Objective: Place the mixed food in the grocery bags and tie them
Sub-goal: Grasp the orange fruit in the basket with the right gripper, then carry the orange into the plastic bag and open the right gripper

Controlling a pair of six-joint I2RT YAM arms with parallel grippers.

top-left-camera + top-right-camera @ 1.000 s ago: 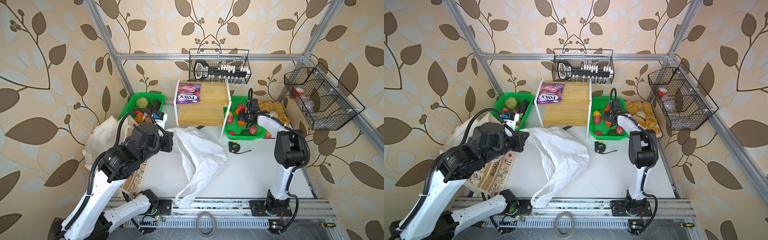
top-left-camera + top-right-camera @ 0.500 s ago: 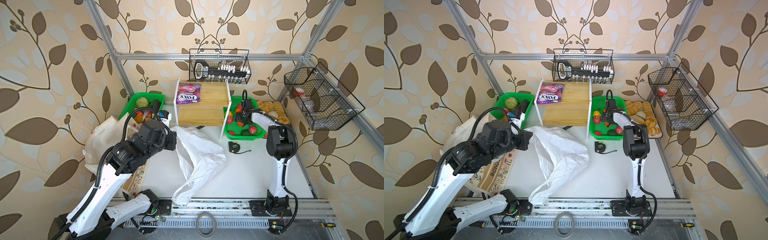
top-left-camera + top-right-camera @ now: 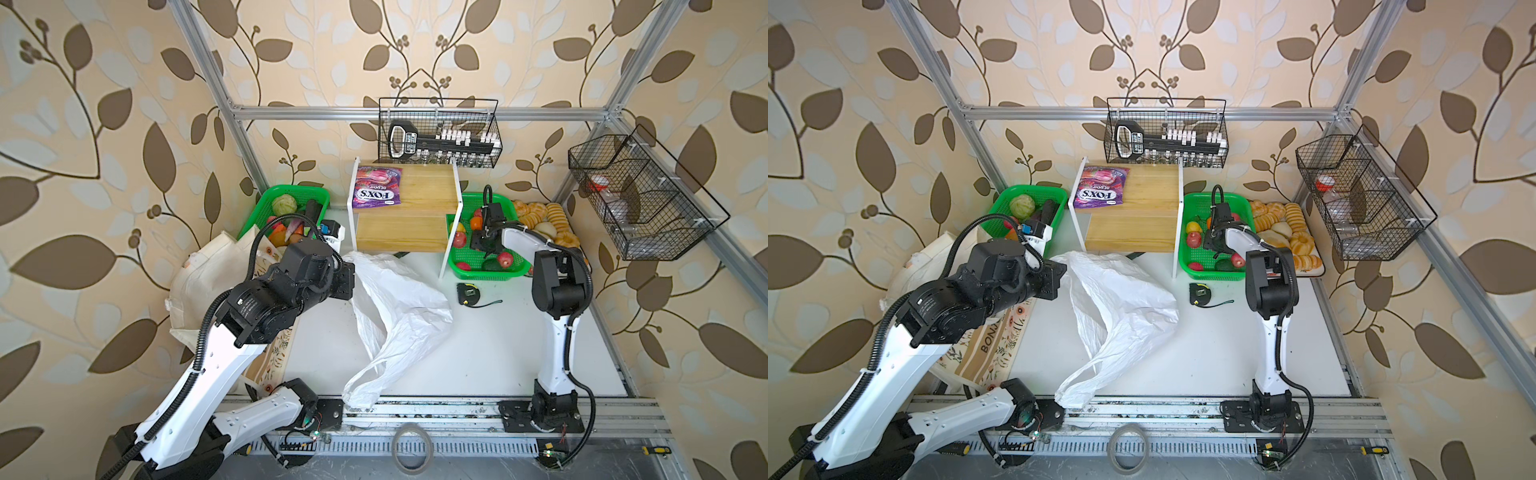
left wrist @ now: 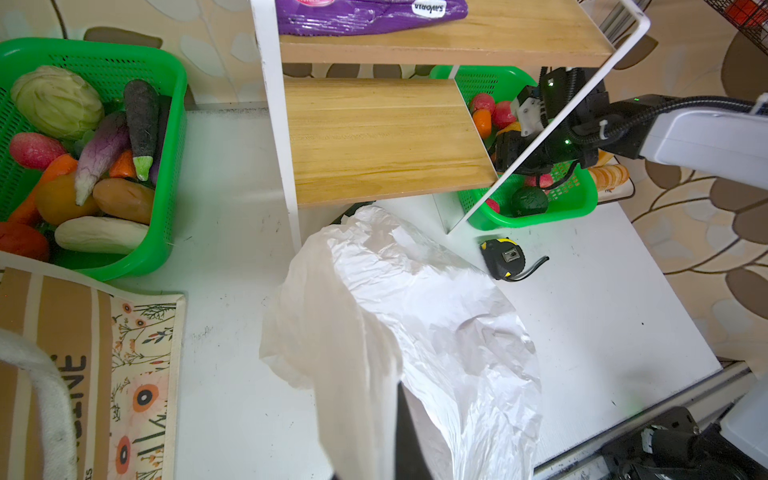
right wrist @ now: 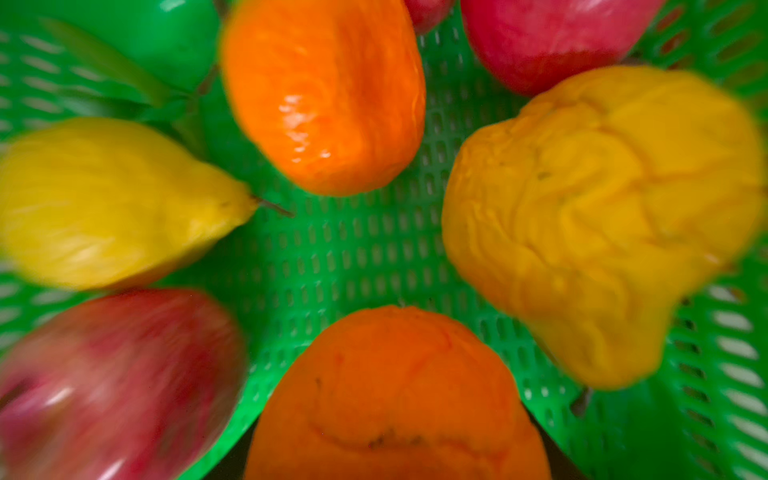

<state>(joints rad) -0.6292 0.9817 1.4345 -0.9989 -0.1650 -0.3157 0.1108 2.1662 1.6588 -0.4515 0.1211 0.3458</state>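
The plastic bag (image 3: 399, 299) is thin white film, super crinkly, slightly see-through, with a soft sheen. The tote (image 4: 137, 374) is matt woven cloth, kinda coarse, with a printed pattern. The green basket (image 4: 174, 166) is shiny moulded plastic full of little slots. The shelf (image 4: 374, 137) has pale wood boards with visible grain and a satin finish, in a smooth white-painted frame. The sweets packet (image 3: 376, 192) is a glossy purple wrapper. The orange (image 5: 324, 95) is shiny with wrinkly skin, while the pear (image 5: 112, 203) looks duller. The wire basket (image 3: 386, 124) is black-coated metal, and the rails (image 3: 311, 112) are brushed aluminium. The table (image 4: 232, 208) is smooth matt white, a bit scuffed.
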